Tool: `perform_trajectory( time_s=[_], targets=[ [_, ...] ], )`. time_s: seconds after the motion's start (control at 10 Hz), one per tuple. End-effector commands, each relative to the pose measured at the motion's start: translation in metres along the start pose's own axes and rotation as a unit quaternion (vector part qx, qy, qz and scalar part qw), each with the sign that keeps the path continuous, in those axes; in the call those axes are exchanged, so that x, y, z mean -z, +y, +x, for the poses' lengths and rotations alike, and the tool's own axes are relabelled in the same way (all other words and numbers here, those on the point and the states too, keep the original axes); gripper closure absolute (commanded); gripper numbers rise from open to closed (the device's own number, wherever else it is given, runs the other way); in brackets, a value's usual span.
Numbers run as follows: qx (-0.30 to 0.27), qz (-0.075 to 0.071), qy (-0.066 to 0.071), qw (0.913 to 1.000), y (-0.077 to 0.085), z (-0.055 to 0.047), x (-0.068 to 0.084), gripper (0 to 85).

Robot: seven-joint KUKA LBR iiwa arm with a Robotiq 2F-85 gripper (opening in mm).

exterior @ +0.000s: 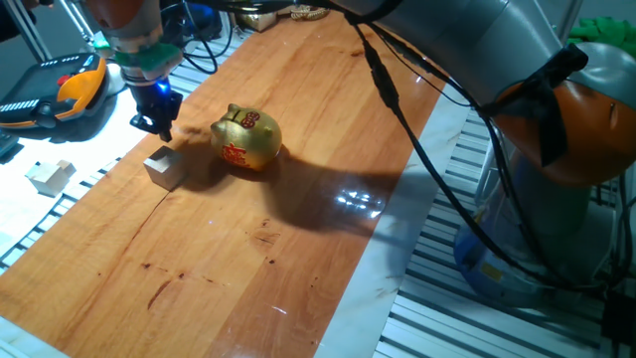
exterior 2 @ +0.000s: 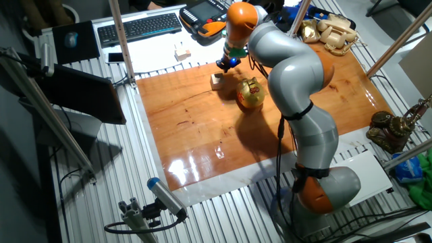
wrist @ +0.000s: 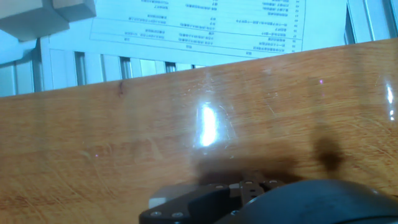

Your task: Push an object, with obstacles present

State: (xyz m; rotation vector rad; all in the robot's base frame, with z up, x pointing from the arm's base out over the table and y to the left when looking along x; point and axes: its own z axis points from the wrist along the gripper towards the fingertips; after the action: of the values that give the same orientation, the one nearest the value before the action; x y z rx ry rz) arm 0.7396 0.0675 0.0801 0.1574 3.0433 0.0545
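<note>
Gripper (exterior: pixel 159 123) of mine hangs low over the far left part of the wooden board (exterior: pixel 298 229), its dark fingers seemingly pressed together, though I cannot tell for certain. Just near and left of its tip sits the small pale cube (exterior: pixel 165 168), apart from my fingers as far as I can see, turned so one corner faces the near edge; being a cube, it has no long axis. To its right, near but not touching, stands the golden piggy bank (exterior: pixel 246 138), red markings on its back and side. Off the board to the left lies another pale block (exterior: pixel 50 176).
</note>
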Motion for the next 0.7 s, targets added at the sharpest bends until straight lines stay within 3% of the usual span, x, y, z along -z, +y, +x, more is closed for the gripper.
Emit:
perform_trajectory(
  time_s=[0.0,0.6],
  targets=[
    [-0.001,-0.004,-0.007,1.0,0.0,-0.001,-0.001,85.0],
    [-0.012,0.003,-0.024,0.9996,0.005,-0.011,-0.001,85.0]
  ],
)
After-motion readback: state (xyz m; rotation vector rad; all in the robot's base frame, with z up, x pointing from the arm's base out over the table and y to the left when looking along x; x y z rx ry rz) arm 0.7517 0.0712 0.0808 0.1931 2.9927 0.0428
